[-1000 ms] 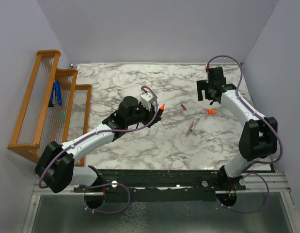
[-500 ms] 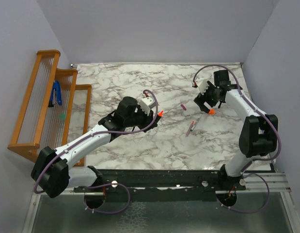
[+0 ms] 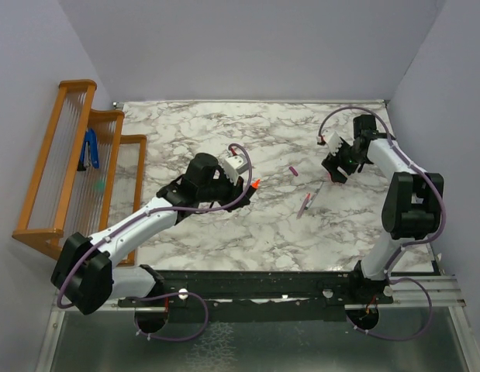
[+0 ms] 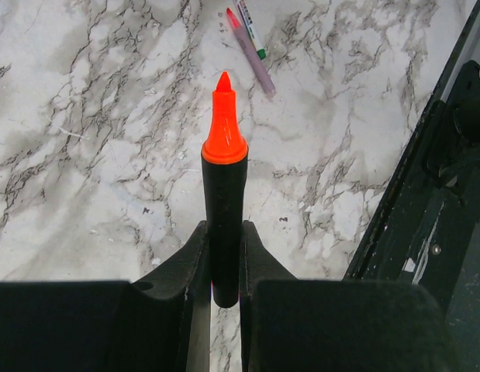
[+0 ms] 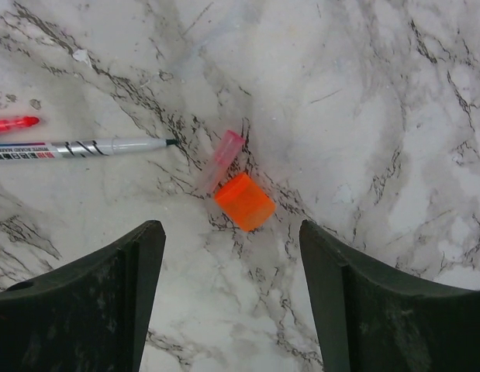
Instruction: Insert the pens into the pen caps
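Note:
My left gripper (image 4: pixel 224 256) is shut on the black marker (image 4: pixel 224 194), whose orange tip points forward over the marble table (image 3: pixel 224 132); it hangs left of centre (image 3: pixel 243 184). Two thin pens (image 3: pixel 307 201) lie side by side at centre right, seen far off in the left wrist view (image 4: pixel 251 50). A magenta cap (image 3: pixel 294 171) lies near them. My right gripper (image 5: pixel 230 229) is open, low over the table, with the stubby orange cap (image 5: pixel 244 201) just ahead of its fingertips. A pale pink cap (image 5: pixel 220 160) touches the orange one. A thin grey pen (image 5: pixel 77 147) lies to the left.
A wooden rack (image 3: pixel 77 163) stands off the table's left edge with a blue-handled tool (image 3: pixel 91 149) in it. Walls close the back and right sides. The black mounting rail (image 3: pixel 263 283) runs along the near edge.
My right gripper has come down and forward over the orange cap, and its jaws have narrowed a little. The left arm has barely shifted, still holding the marker.

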You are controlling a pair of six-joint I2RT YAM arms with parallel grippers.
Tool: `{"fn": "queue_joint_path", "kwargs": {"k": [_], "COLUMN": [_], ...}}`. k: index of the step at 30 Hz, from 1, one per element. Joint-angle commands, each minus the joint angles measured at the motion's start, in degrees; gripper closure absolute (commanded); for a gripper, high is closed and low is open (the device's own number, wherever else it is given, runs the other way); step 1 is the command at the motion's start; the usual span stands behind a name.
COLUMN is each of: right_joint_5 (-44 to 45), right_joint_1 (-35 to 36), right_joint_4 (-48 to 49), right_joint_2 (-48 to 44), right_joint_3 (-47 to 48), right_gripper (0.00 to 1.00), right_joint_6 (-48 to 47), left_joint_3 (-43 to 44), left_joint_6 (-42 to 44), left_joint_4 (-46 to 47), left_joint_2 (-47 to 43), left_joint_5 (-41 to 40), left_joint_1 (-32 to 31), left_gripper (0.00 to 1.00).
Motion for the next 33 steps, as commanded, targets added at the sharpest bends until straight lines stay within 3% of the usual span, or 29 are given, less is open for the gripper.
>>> {"fn": "queue_joint_path", "kwargs": {"k": [1,4,10,18,26,33], "right_joint_5": [-1.3,-1.1,-1.6,3.2,5.0,5.9], "right_joint_1": [-1.6,-2.2,-2.1,-2.2,-2.2,-2.1], "right_joint_4": [-0.8,-1.4,-1.2,7.8,9.4,13.1], "right_joint_2": [1.0,2.4,5.4,4.4,6.0,4.9], "right_joint_3": [-0.2,0.5,-0.5,-8.3,-8.1,-8.7], "right_gripper": [0.26,0.28,0.42,0.46,0.52,0.51], "right_joint_6": [-0.3,0.7,1.0,2.5,3.4,4.8], "left_joint_3": [0.2,0.1,-0.4,-0.3,-0.3,-0.2], "left_joint_6": [1.5,1.3,1.6,1.1,1.0,0.9], "left_joint_4": [-0.5,0.0,0.5,1.1,1.1,1.2], "left_joint_2": [1.3,2.3,2.8,4.0,4.5,5.1], "left_joint_5": [3.2,4.1,4.5,5.5,5.5,5.6], "left_joint_1": [1.0,1.2,1.9,2.7,3.3,3.6], "left_gripper": [1.00,1.00,1.00,1.00,1.00,1.00]}}
